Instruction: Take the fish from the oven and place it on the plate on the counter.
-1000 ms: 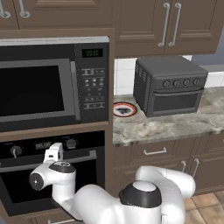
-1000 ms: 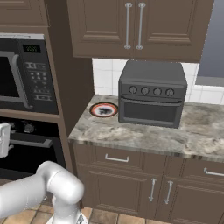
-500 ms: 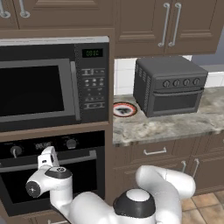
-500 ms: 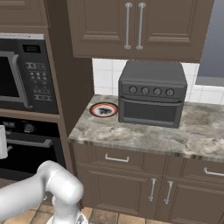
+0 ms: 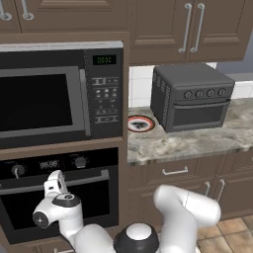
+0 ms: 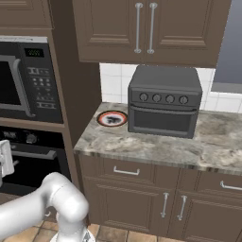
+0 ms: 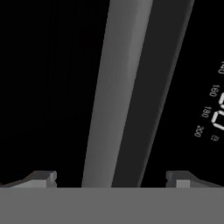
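The black wall oven (image 5: 29,210) (image 6: 33,171) has its glass door shut, and the fish is hidden behind it. My gripper (image 5: 55,180) (image 6: 4,159) is right at the oven's long silver handle (image 5: 94,177) (image 6: 37,154). In the hand view the gripper (image 7: 111,179) is open, and the handle bar (image 7: 118,87) runs between the two fingertips (image 7: 42,178). Nothing is held. The small red-rimmed plate (image 5: 141,123) (image 6: 112,118) lies on the stone counter (image 5: 197,142) (image 6: 151,142), at its back left corner.
A black microwave (image 5: 49,99) (image 6: 19,82) is built in above the oven. A dark grey toaster oven (image 5: 192,96) (image 6: 163,101) stands on the counter just right of the plate. Brown cabinets hang overhead, with drawers (image 6: 125,171) under the counter.
My hand has dropped a little and shifted left, closing in on the oven handle. The jaws have stayed wide apart.
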Motion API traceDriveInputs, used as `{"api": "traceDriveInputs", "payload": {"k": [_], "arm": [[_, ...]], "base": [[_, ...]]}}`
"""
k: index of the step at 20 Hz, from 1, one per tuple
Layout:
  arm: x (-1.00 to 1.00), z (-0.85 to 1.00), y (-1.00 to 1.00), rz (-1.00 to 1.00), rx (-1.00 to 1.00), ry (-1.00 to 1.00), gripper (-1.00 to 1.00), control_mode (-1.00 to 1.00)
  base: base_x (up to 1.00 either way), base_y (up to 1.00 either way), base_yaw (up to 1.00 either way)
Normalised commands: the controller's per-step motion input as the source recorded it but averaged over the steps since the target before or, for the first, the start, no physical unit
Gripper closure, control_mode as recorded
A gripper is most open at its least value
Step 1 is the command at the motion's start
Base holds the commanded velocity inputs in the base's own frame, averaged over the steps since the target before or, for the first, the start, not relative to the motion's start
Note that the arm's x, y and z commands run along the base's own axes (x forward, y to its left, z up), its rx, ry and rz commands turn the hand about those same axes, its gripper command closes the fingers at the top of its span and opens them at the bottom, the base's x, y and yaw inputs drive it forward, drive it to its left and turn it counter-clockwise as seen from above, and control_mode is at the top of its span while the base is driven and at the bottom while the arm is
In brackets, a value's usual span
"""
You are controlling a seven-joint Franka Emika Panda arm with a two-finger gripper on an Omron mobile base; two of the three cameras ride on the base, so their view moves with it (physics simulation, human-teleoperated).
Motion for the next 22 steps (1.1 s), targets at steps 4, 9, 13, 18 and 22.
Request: {"api": "traceDriveInputs", "payload": {"k": [4,9,13,18,22], "arm": [[0.44,-0.32,0.05,0.00,0.00,-0.04,-1.00,-1.00],[0.37,-0.27,0.12,0.00,0.00,-0.01,-1.00,-1.00],[0.39,-0.30,0.13,0.00,0.00,-0.01,-1.00,-1.00],[0.07,-0.04,0.02,0.00,0.00,0.00,1.00,-1.00],[0.00,0.00,0.00,0.00,0.00,0.00,1.00,-1.00]], "base": [[0.00,0.00,0.00],[0.00,0.00,0.00],[0.00,0.00,0.00],[0.00,0.00,0.00],[0.00,0.00,0.00]]}}
